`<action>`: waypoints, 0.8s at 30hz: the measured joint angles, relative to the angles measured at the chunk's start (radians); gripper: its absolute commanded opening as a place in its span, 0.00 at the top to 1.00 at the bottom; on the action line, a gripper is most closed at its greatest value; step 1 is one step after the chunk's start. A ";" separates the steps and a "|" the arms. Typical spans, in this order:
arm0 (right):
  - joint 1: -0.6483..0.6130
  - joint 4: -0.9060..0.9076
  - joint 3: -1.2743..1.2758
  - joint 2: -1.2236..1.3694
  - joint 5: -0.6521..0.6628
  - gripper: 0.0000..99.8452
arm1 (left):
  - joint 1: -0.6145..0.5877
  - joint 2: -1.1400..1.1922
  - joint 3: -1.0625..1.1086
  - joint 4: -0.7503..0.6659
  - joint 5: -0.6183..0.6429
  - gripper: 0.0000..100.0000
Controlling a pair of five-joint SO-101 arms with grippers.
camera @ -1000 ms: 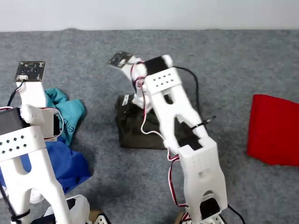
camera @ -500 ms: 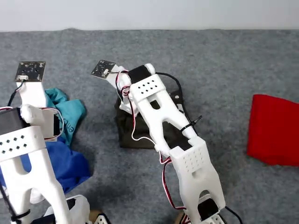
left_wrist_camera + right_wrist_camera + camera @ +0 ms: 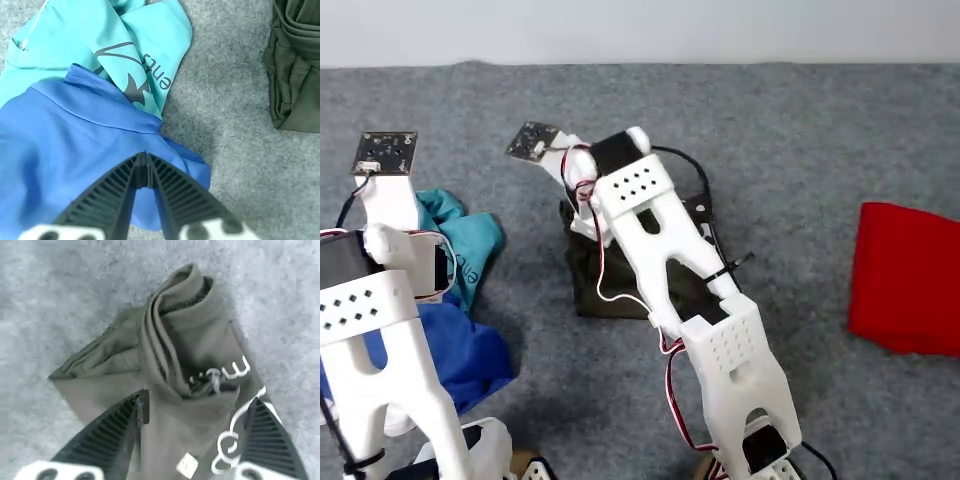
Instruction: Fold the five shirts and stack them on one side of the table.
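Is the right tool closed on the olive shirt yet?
No, the right tool is open, its two fingers spread wide apart above the olive shirt with no cloth pinched between them.

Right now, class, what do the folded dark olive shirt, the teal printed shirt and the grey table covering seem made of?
Folded dark olive shirt: probably matte cotton knit; soft thick folds.
Teal printed shirt: likely smooth synthetic jersey; slight sheen.
Grey table covering: felt or low carpet; fuzzy mottled surface.
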 measured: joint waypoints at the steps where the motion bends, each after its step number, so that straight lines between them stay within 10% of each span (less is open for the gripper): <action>1: 0.008 0.012 -0.012 -0.002 0.002 0.81 | 0.000 0.000 0.000 0.000 0.000 0.99; 5: 0.107 0.014 -0.021 -0.008 0.002 1.00 | 0.000 0.000 0.000 0.000 0.000 0.99; 14: 0.330 0.003 -0.023 0.137 0.095 0.99 | 0.000 0.000 0.000 0.000 0.000 0.99; 24: 0.242 0.009 -0.021 0.226 0.109 0.99 | 0.000 0.000 0.000 0.000 0.000 0.99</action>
